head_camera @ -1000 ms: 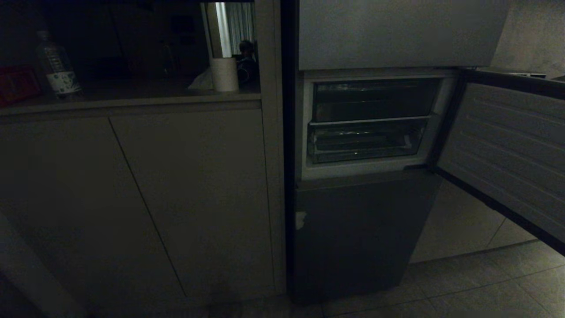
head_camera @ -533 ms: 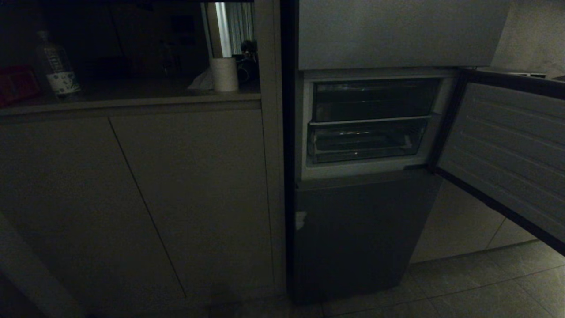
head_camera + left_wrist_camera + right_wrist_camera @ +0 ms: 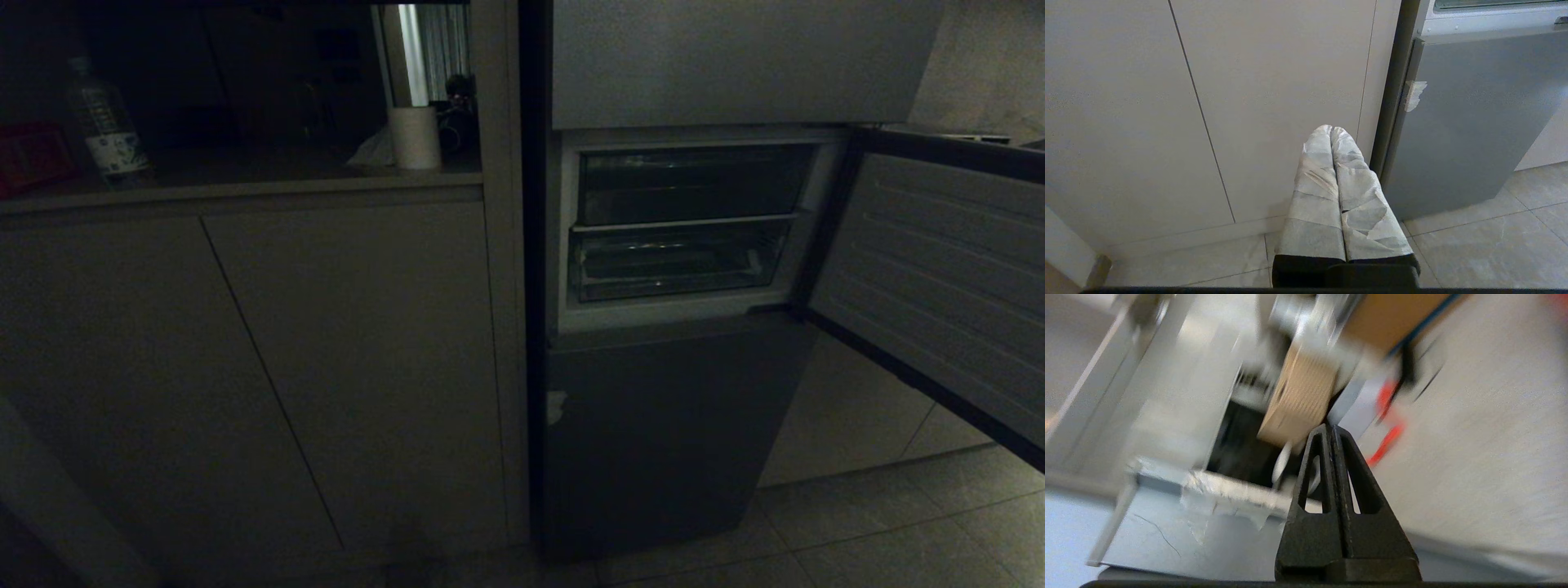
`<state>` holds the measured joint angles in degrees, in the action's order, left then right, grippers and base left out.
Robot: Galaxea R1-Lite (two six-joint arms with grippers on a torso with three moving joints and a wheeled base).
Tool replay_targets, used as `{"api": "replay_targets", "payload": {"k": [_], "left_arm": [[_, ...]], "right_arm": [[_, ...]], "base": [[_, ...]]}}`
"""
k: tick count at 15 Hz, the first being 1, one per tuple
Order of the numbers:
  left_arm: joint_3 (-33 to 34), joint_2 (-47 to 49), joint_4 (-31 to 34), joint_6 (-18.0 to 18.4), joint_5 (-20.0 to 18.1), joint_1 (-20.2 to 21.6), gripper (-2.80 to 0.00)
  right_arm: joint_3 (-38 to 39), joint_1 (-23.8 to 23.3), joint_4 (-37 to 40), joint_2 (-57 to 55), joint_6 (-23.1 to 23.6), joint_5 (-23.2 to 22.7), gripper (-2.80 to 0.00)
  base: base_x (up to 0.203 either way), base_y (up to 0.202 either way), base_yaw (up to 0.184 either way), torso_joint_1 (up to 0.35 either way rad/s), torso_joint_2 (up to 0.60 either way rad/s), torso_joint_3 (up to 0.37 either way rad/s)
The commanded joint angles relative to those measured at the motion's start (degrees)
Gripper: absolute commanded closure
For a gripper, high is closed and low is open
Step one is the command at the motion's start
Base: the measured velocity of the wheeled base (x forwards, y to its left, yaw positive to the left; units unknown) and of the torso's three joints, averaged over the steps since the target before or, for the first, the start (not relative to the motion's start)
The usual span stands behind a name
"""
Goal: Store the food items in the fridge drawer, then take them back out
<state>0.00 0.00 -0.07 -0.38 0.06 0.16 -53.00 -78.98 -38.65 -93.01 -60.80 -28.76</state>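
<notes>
The right hand, its black fingers clenched together on nothing, pointed at blurred metal framework and a tan ribbed part, outside the head view. The left hand, paper-wrapped fingers pressed shut and empty, hung before the pale cabinet doors just beside the fridge. In the head view, at two o'clock, the fridge's middle door stood open, showing the clear plastic fridge drawer pushed in. No food items could be seen. The drawer looked light, stiff and slippery; its raised front lip seemed the best place to grip.
</notes>
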Motion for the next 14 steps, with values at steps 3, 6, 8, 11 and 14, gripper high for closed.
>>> {"api": "replay_targets", "payload": {"k": [3,6,8,11,14], "left_arm": [[0.00,0.00,-0.01,-0.04,0.03,0.02,0.00],[0.00,0.00,-0.01,-0.05,0.03,0.02,0.00],[0.00,0.00,-0.01,0.03,0.03,0.02,0.00],[0.00,0.00,-0.01,-0.06,0.03,0.02,0.00],[0.00,0.00,-0.01,0.00,0.03,0.02,0.00]], "right_arm": [[-1.57,2.86,-0.01,-4.90,-5.50,-15.77,0.00],[-0.72,2.93,1.14,-2.06,-7.18,-21.06,0.00],[1.48,2.83,1.27,1.68,-7.27,-22.99,0.00],[4.14,0.82,1.04,11.80,-11.52,-25.34,0.00],[4.29,-3.67,-7.30,20.66,-28.68,-28.37,0.00]], "base": [[0.000,0.000,0.000,0.000,0.00,0.000],[0.000,0.000,0.000,0.000,0.00,0.000],[0.000,0.000,0.000,0.000,0.00,0.000],[0.000,0.000,0.000,0.000,0.00,0.000],[0.000,0.000,0.000,0.000,0.00,0.000]]}}
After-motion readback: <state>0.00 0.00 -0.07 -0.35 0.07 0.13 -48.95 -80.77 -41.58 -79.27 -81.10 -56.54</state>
